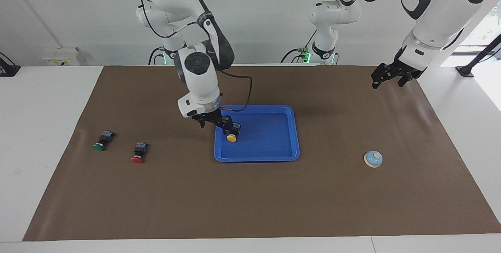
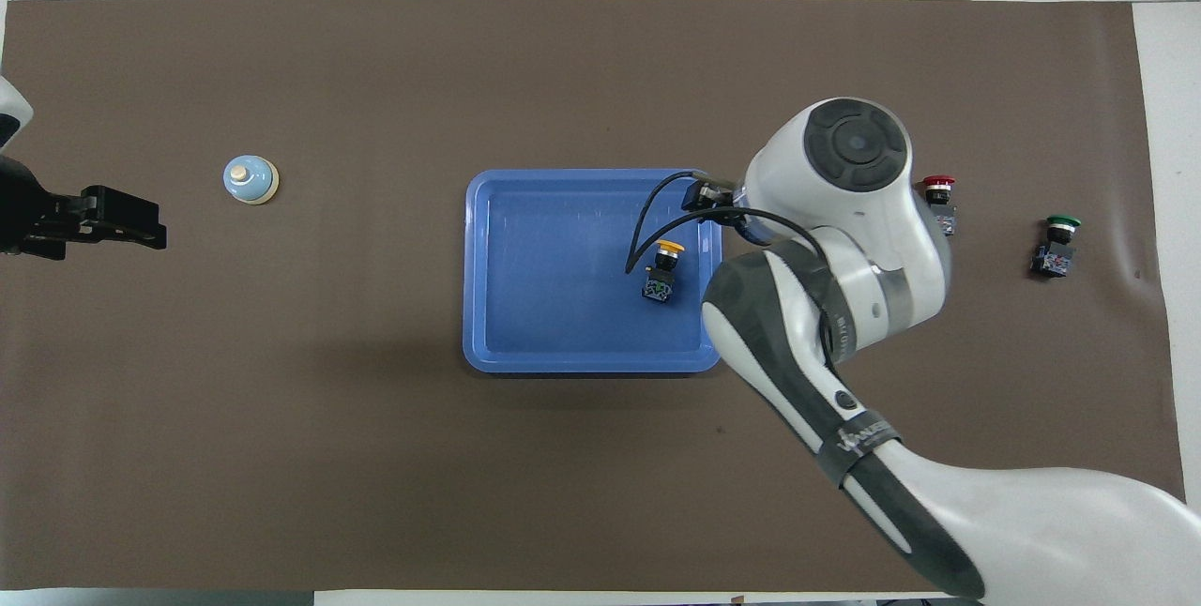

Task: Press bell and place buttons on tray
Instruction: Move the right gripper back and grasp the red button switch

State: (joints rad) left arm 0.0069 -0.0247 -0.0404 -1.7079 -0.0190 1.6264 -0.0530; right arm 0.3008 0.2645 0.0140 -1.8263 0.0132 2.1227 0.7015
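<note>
The blue tray (image 1: 274, 153) (image 2: 525, 343) lies in the middle of the brown mat. The yellow button (image 1: 232, 134) (image 2: 663, 270) lies on its side in the tray, at the end toward the right arm. My right gripper (image 1: 228, 125) is open in the air over the tray, above the button; the overhead view hides it under the wrist. The red button (image 1: 138, 153) (image 2: 938, 198) and the green button (image 1: 102, 141) (image 2: 1056, 245) lie on the mat toward the right arm's end. The light-blue bell (image 1: 373, 159) (image 2: 250, 179) stands toward the left arm's end. My left gripper (image 1: 387, 78) (image 2: 113, 221) waits open in the air, apart from the bell.
The brown mat (image 1: 250, 206) covers most of the white table. The red and green buttons lie about a hand's width apart. A white box (image 1: 62, 57) sits at the table's edge near the right arm's base.
</note>
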